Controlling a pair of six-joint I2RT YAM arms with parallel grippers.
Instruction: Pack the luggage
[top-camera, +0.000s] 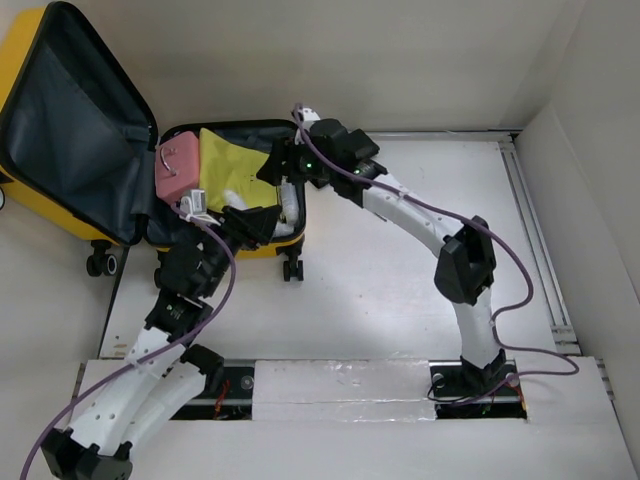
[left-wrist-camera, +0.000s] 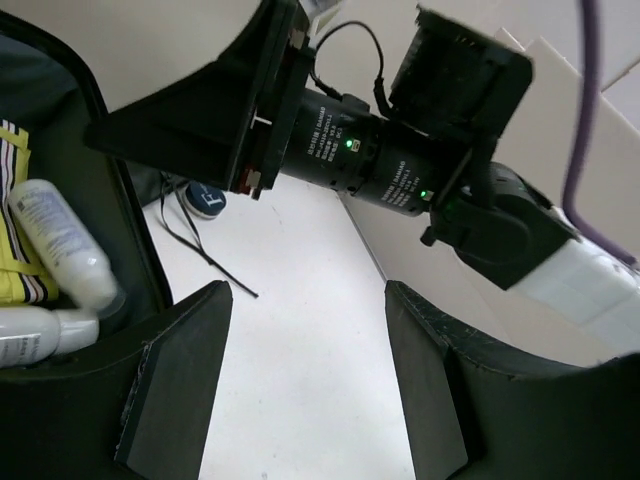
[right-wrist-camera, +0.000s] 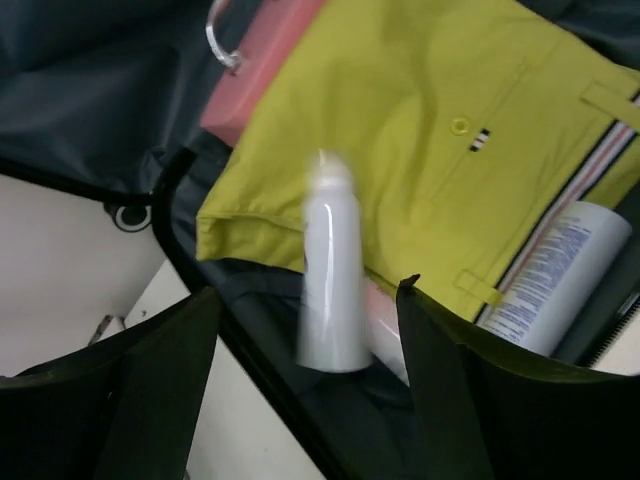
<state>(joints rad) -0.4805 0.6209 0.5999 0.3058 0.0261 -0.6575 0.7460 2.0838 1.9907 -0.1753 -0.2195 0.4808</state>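
the luggage (top-camera: 70, 130), a bright-yellow hard shell with black zipper trim, lies open at the ten o'clock corner of the table (top-camera: 400, 250) in the top view. its lid is propped toward nine o'clock, showing soft dark grey lining, and small black wheels (top-camera: 292, 268) poke out at its six o'clock edge. in the base half, a boxy pink case (top-camera: 180, 170) with a metal ring sits at nine o'clock of a folded yellow-green garment (top-camera: 235, 165), smooth woven cloth with a button and striped trim.

the right gripper (right-wrist-camera: 305, 290) hangs over that garment with its flat black fingers well apart. in its wrist view a slim white cylinder bottle (right-wrist-camera: 333, 270) with a rounded cap shows between them, blurred and touching neither finger. a fatter white bottle (right-wrist-camera: 560, 280) with blue print lies along the garment's four o'clock edge.

the left gripper (left-wrist-camera: 305, 300) is at the base's six o'clock rim, fingers apart, with white tabletop between them.
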